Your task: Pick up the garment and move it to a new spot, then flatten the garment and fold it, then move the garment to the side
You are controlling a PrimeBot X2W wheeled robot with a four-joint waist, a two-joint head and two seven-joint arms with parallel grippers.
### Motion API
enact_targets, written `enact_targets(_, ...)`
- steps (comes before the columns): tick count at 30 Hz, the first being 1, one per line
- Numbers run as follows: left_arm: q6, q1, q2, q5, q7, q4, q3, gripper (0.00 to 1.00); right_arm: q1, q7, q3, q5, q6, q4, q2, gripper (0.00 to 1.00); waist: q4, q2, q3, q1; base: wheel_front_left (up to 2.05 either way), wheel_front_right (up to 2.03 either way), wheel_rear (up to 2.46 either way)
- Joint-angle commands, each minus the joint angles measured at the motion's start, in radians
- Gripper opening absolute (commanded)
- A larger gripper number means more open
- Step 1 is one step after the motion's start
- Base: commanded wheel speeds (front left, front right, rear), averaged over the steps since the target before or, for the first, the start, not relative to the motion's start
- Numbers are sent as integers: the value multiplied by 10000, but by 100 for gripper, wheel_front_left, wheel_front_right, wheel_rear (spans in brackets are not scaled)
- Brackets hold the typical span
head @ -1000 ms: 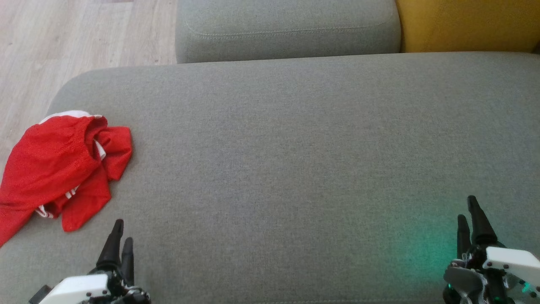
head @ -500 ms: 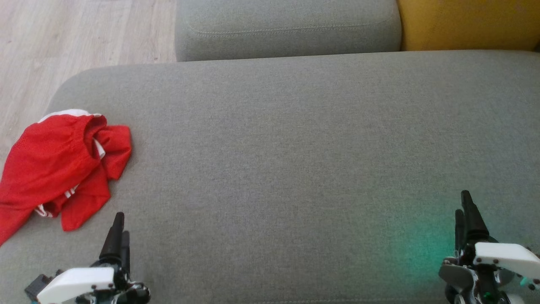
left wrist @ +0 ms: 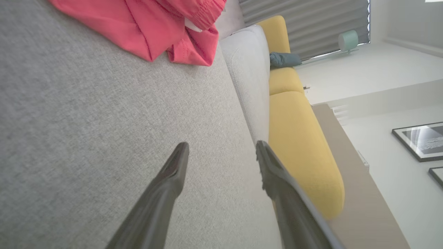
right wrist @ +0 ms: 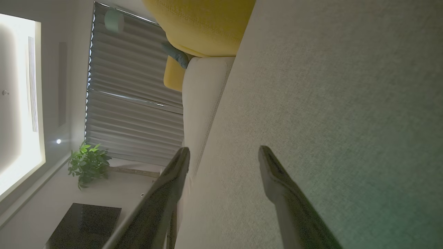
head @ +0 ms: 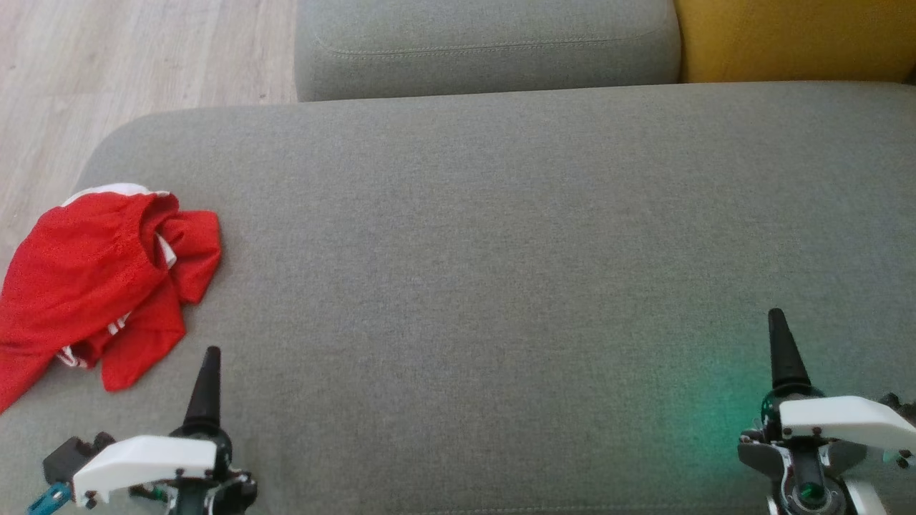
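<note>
1. Left claw (left wrist: 221, 152) is holding its two fingers spread apart, gripping nothing, and is hovering low over the grey sofa seat (head: 501, 236) at the near left.
2. Right claw (right wrist: 223, 155) is likewise standing spread and empty, hanging over the seat at the near right, where a green glow (head: 715, 415) is tinting the fabric.
3. The red garment (head: 93, 286) is lying crumpled at the seat's left end, near the left claw but apart from it, beside the wooden floor (head: 107, 64).
4. A yellow cushion (head: 787, 36) is sitting at the far right.
</note>
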Motion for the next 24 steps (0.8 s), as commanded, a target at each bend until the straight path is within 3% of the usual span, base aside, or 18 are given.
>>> enact_targets(1, 41, -475, 106, 395, -95, -370, 44, 100, -596, -127, 107, -384, 22, -259, -66, 100, 0, 0, 7, 0, 0, 0, 0)
enact_targets(24, 558, -585, 153, 3674, -738, -470, -211, 100, -888, -776, 695, -3760, 36, -190, -43, 100, 9, 0, 55, 0, 0, 0, 0)
